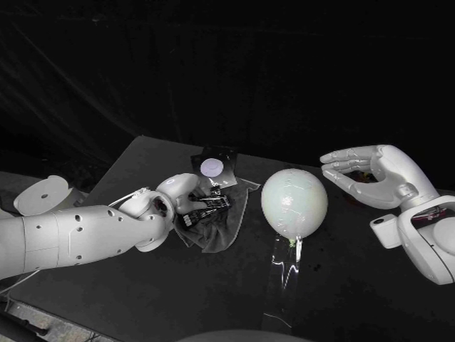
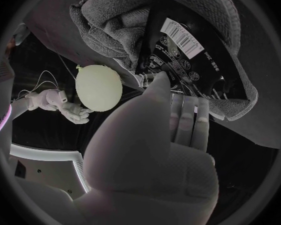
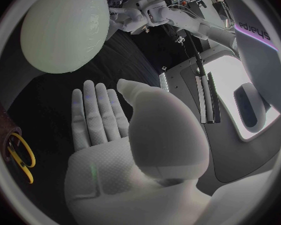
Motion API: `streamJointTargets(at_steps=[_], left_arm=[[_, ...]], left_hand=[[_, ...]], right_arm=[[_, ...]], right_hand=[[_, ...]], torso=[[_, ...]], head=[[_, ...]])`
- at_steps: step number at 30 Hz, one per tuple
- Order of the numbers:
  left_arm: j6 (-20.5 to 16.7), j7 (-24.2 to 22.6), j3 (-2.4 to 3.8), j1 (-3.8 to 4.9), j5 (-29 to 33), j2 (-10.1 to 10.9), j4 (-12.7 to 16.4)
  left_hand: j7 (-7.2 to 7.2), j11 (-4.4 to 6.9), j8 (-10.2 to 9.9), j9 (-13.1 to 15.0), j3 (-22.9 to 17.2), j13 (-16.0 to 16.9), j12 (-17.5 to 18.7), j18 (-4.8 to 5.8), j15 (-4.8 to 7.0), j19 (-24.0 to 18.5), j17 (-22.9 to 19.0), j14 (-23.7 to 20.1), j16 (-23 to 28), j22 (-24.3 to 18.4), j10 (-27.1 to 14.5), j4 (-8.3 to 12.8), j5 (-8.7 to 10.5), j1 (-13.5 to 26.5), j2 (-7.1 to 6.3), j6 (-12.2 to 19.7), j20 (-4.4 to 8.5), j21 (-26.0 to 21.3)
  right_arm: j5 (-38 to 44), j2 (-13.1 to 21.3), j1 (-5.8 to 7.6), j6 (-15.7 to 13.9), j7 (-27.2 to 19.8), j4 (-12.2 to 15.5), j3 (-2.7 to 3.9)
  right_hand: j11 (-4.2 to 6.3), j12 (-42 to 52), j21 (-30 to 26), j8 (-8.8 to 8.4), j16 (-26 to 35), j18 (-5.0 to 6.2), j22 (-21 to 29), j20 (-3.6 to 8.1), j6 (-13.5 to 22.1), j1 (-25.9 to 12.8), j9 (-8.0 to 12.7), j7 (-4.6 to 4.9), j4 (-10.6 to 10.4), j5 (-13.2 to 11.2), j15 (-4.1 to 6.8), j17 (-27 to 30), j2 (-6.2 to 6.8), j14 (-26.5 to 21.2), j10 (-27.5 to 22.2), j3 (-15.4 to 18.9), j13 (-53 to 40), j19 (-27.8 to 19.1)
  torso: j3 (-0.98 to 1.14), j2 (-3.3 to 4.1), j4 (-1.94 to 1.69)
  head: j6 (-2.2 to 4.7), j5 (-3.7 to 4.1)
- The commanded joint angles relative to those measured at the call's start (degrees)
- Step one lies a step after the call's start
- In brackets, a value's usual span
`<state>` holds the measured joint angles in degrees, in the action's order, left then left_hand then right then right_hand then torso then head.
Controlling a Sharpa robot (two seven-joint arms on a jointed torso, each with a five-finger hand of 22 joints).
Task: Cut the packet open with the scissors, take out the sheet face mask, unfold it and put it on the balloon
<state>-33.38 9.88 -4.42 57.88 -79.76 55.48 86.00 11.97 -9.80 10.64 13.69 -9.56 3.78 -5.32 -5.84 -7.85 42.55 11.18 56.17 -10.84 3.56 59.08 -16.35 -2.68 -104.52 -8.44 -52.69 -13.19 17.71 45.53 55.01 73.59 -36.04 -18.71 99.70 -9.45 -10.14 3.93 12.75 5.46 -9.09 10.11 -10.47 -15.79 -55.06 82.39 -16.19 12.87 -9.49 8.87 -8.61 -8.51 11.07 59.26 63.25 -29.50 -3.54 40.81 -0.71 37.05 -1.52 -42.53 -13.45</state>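
The left robot hand [image 1: 181, 196] is laid at the black packet [image 1: 215, 171], with its fingers [image 2: 189, 116] stretched straight to the packet's edge; whether the packet is gripped cannot be told. The packet is bedded in a grey cloth [image 1: 212, 231] on the desk [image 1: 135, 285]. A barcode sticker [image 2: 181, 37] is borne by it; the small print cannot be read. The pale balloon [image 1: 294, 201] is set just beside the cloth. The right robot hand [image 1: 376, 174] is held part open, with nothing in it. Yellow-handled scissors [image 3: 18, 155] are seen from the right wrist.
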Motion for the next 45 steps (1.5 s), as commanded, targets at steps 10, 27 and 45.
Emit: streamJointTargets(at_steps=[10, 27, 45], left_arm=[[3.59, 0.47, -0.54, -0.66, 0.42, -0.28, -0.13], [0.05, -4.01, -0.49, -0.69, 1.88, -0.15, 0.3], [3.13, -6.53, 2.41, 2.6, 17.58, 4.12, 5.64]], left_hand=[[-2.0, 2.81, 3.31, 0.83, -4.03, -0.07, -0.32, -4.15, 3.11, 3.94, 1.99, 7.35, -2.76, 7.49, 9.75, 1.15, 0.17, -0.37, 0.27, -7.47, 0.46, 10.18], [-4.51, 5.9, 5.26, 1.58, -5.9, 0.13, -0.65, -2.74, 6.19, -1.72, 5.62, 13.09, -6.43, 19.36, 17.81, 3.87, -0.05, 3.89, 3.41, -13.18, 3.71, 27.6], [-4.52, 5.9, 5.9, 2.95, -10.65, 0.16, 0.5, -2.27, 6.1, -6.0, 7.57, 12.23, -7.21, 22.2, 18.49, 3.66, -0.06, 5.96, 2.31, -12.45, 3.2, 31.39]], right_arm=[[0.3, 0.0, -0.03, 0.72, -0.31, 0.31, 0.02], [0.3, 0.03, -0.03, 0.66, -0.4, 0.26, 0.02], [-0.08, -0.53, -0.04, 0.56, -0.57, -0.59, 0.02]], right_hand=[[0.3, 0.02, -0.32, 0.23, 0.24, 0.49, 0.12, -0.14, -0.17, -0.45, -0.07, 0.34, 0.09, 0.25, 0.19, -0.03, 0.02, -0.02, 0.2, -0.51, -0.07, -0.41], [0.32, 0.05, -0.35, 0.26, 0.22, 0.5, 0.15, -0.14, -0.21, -0.5, -0.09, 0.33, 0.12, 0.24, 0.2, -0.05, 0.03, 0.04, 0.28, -0.53, -0.08, -0.42], [0.32, 0.07, -0.39, 0.27, 0.22, 0.5, 0.19, -0.14, -0.24, -0.59, -0.09, 0.32, 0.12, 0.18, 0.21, -0.06, 0.06, 0.09, 0.34, -0.52, -0.09, -0.44]], torso=[[-0.01, 0.02, 0.0], [-0.06, 0.07, 0.02], [-0.05, -0.14, 0.04]], head=[[0.03, -0.03], [0.14, 0.02], [1.06, 0.04]])
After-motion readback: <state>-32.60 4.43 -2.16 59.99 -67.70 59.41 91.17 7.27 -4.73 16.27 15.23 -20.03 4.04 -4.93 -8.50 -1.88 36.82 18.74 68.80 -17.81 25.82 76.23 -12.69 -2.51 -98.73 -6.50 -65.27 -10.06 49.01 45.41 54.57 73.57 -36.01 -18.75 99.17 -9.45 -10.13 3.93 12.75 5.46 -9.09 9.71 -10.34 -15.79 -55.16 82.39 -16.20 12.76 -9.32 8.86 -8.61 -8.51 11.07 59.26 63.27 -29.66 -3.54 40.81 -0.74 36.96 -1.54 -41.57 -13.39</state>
